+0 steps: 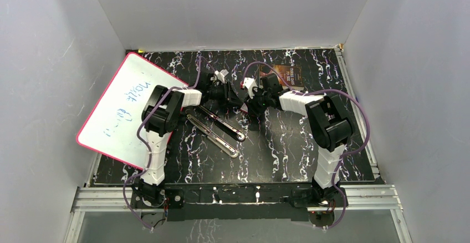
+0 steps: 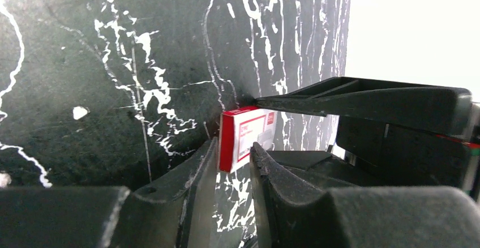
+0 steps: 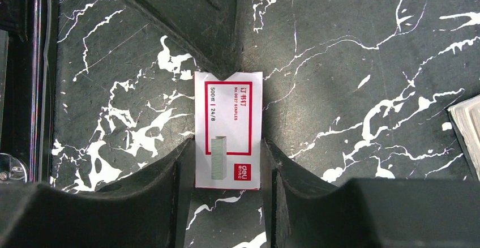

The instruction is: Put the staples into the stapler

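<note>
A small white-and-red staple box (image 3: 228, 129) lies flat on the black marbled table, held at one end. My right gripper (image 3: 226, 144) is shut on its near end, one finger on each long side. My left gripper (image 2: 234, 146) is closing on the opposite red end (image 2: 229, 140); a fingertip reaches the middle of the box's far edge in the right wrist view. A right finger (image 2: 362, 98) reaches in from the right in the left wrist view. No loose staple strip shows. The stapler (image 1: 217, 127) lies opened flat in two long bars in front of the left arm.
A red-rimmed whiteboard (image 1: 124, 107) with writing lies at the left. A dark book (image 1: 289, 75) lies at the back right, its page edge showing in the right wrist view (image 3: 467, 126). A dark rail (image 3: 34, 61) runs down the left of the right wrist view.
</note>
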Motion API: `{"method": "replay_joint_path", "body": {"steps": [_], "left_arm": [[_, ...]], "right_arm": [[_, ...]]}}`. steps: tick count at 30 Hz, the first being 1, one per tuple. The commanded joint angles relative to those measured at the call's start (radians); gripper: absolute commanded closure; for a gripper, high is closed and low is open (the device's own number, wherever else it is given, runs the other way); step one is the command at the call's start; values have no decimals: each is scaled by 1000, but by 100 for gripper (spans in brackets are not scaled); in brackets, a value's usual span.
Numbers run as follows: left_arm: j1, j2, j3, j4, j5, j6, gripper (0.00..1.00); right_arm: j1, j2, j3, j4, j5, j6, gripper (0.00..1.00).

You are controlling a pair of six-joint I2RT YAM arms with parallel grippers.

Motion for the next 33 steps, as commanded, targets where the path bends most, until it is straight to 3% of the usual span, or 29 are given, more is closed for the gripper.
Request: {"method": "replay_joint_path", "body": {"steps": [1, 33], "left_arm": [[-10, 16, 31, 13, 39, -9, 75], [-32, 41, 28, 104, 103, -52, 81]], "right_arm": [[16, 49, 3, -78, 28, -11, 50], [28, 69, 23, -104, 37, -15, 51]]}}
